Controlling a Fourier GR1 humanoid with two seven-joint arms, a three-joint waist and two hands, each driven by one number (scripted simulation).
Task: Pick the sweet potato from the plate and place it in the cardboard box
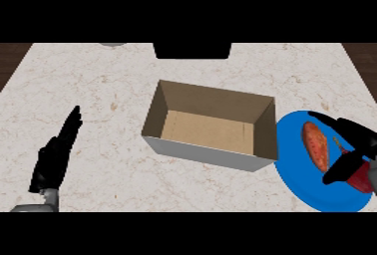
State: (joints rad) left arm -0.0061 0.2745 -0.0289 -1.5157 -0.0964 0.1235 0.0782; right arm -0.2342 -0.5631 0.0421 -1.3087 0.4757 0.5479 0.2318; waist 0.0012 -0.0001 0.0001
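The black left hand (52, 159) rests on the pale marbled counter (95, 84) near its left edge, straight fingers (70, 124) together and pointing away. Bare counter lies right of those fingertips, up to the open brown cardboard box (202, 149), whose tall walls stand between the two hands. The round blue plate (294, 172) touches the box's right corner. On it lies the long orange sweet potato (316, 144), just left of the black right hand (352, 158). That hand is spread wide, fingers (331, 122) past one end, thumb past the other, clasping nothing. A black block (191, 50) sits at the far edge.
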